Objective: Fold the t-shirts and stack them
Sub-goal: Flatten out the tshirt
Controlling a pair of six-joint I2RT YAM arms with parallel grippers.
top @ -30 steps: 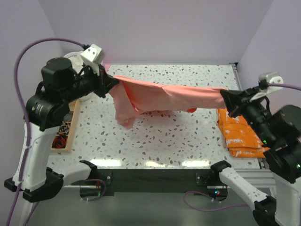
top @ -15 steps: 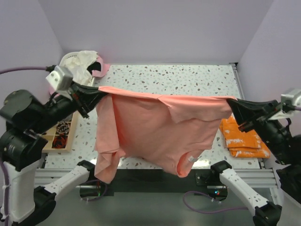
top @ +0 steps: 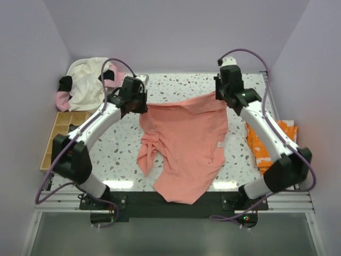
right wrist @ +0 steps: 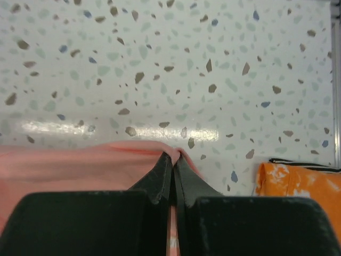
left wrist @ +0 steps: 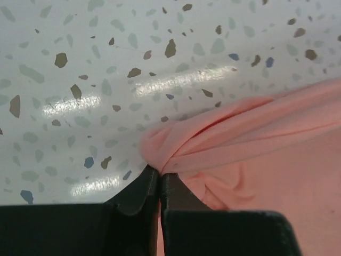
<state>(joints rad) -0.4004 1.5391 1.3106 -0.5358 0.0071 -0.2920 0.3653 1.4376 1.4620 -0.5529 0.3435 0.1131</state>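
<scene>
With twelve o'clock taken as the far edge in the top view, a plain salmon-pink soft cloth t-shirt [top: 186, 144] is seen spread across the middle of the white speckled table top [top: 181, 85]. Its far hem is stretched between two gripped corners, and its near end is draped past the table's six o'clock edge. A small white neck label [top: 218, 145] is shown on the cloth, toward four o'clock from the shirt's middle. A sleeve is bunched at the shirt's eight o'clock side.

The shirt's eleven o'clock corner is clamped by the left gripper [top: 139, 104]. In the left wrist view its black fingers [left wrist: 139, 191] are pressed nearly together on a gathered fold of pink cloth, low over the table. The one o'clock corner is pinched by the right gripper [top: 221, 97]. In the right wrist view those fingers [right wrist: 157, 184] are closed to a thin slit, with the pink edge caught at their tips.

A folded orange cloth t-shirt with white splotches [top: 266, 152] is laid at three o'clock by the table's edge, partly hidden behind the right arm and apart from the pink shirt. A heap of cream and pink cloth [top: 88, 85] is piled at the ten o'clock corner. A light wooden compartment tray [top: 56, 133] is set at nine o'clock.
</scene>
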